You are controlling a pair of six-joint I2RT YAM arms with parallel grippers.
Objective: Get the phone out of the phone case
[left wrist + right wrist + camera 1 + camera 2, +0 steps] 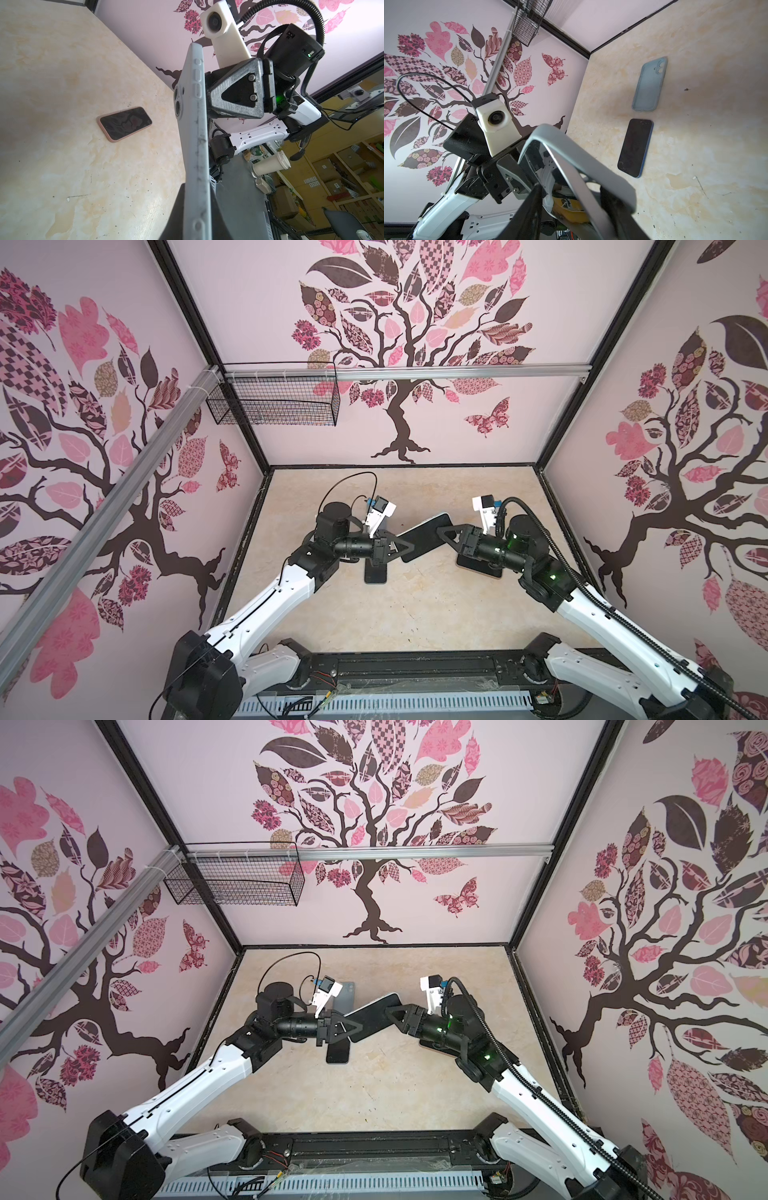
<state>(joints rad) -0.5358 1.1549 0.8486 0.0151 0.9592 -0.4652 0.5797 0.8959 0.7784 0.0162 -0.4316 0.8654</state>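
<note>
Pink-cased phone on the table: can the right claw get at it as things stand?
Probably not: the right claw straddles the grey case in mid-air, and the pink-cased phone lies beneath that arm.

A grey phone case (pixel 197 135) stands on edge through the middle of the view. Its side buttons face the camera and two camera lenses show on its back. The left tool (pixel 196 209) clamps its near end between dark fingers. The right tool (pixel 228 97) has a black triangular finger against the edge by the buttons. Behind, a pink-cased phone (pixel 125 123) lies screen up on the marbled bench (pixel 62 166).
</note>
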